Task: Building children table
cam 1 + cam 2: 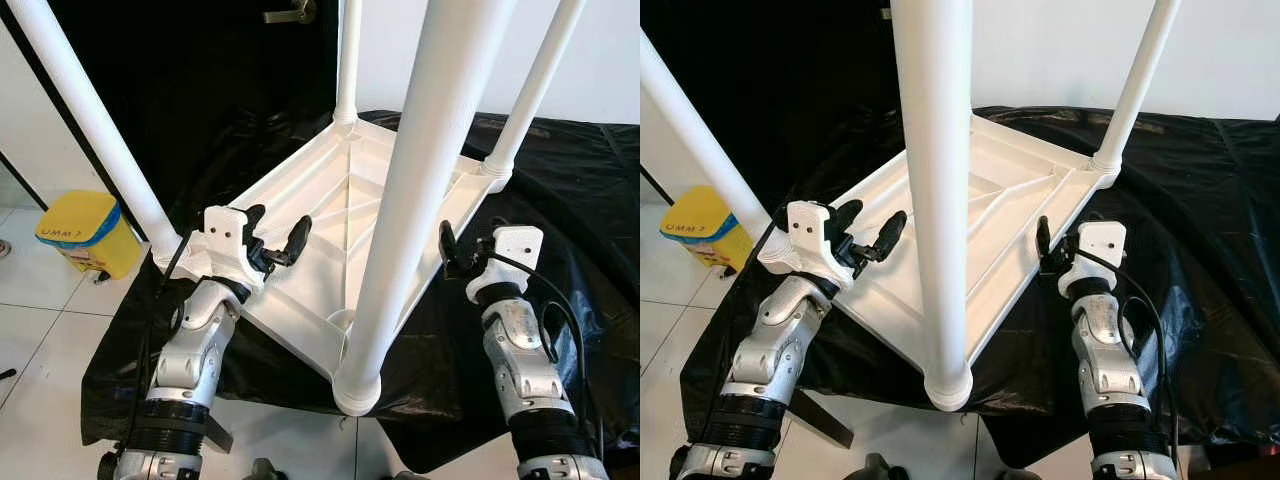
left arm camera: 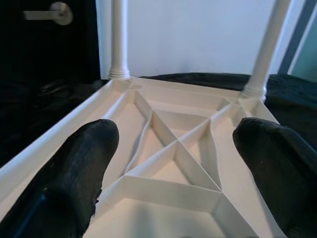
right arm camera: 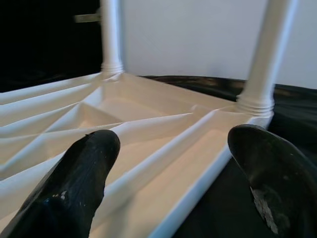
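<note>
Upside-down white children's table on black sheeting, all four legs up, a gripper at either side.

The left gripper (image 1: 277,236), fingers spread apart and empty, hovers over the near-left edge of the tabletop (image 1: 345,205), which lies ahead of it and to its right. The nearest leg (image 1: 415,200) stands between the arms, long axis vertical, pointing upward. The right gripper (image 1: 1044,243) sits just beside the tabletop's right rim, fingers apart, holding nothing.

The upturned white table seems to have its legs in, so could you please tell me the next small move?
Probably close both tools onto the tabletop rims to turn it upright: four legs stand fitted, and the left tool and right tool hover open at opposite edges.
</note>
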### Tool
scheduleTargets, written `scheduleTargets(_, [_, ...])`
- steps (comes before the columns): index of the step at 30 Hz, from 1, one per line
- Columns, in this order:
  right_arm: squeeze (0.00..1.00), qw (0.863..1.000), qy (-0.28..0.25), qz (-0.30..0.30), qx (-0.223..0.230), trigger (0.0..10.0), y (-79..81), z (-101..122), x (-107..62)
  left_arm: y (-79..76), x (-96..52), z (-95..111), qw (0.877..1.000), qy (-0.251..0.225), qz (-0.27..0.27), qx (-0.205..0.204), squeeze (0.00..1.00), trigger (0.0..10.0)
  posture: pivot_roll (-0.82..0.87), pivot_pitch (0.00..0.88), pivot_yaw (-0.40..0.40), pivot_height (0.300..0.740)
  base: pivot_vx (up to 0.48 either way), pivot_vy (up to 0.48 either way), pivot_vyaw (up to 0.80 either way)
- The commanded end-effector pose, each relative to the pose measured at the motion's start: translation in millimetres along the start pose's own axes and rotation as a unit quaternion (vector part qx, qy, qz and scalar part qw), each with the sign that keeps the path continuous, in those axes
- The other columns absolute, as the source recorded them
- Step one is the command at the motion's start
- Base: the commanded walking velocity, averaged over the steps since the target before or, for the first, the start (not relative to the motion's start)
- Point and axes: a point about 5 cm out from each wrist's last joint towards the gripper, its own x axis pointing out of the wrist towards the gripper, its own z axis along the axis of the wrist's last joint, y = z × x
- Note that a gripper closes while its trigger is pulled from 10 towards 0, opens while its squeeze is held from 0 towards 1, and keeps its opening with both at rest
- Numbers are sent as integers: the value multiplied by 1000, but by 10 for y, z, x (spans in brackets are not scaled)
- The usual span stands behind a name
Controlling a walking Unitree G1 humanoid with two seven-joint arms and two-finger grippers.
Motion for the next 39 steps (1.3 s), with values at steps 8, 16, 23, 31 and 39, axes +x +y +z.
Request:
scheduleTargets(8, [0, 1000, -1, 27, -8, 10000, -4, 38, -53, -121, -68, -6, 999, 7, -52, 4, 0, 10000, -44, 44, 5, 740, 0, 0, 0])
scheduleTargets(16, [0, 1000, 2, 18, 14, 0, 115, -21, -49, -122, -4, -33, 1000, -6, -8, -1, 0, 4118, -39, 37, 5, 740, 0, 0, 0])
scheduleTargets(23, [0, 999, 14, 28, 5, 10000, 111, -80, -63, -185, -57, -121, 998, 21, -62, 13, 0, 10000, -38, 20, 4, 740, 0, 0, 0])
scheduleTargets(31, [1000, 999, 5, 3, 32, 10000, 139, -36, -47, -144, -42, -116, 999, 8, -36, -16, 1000, 10000, -53, 30, 14, 740, 0, 0, 0])
scheduleTargets(39, [1000, 999, 2, -9, 39, 10000, 167, -26, -48, -58, -26, -78, 1000, -1, -3, -12, 1000, 10000, -55, 39, 16, 740, 0, 0, 0])
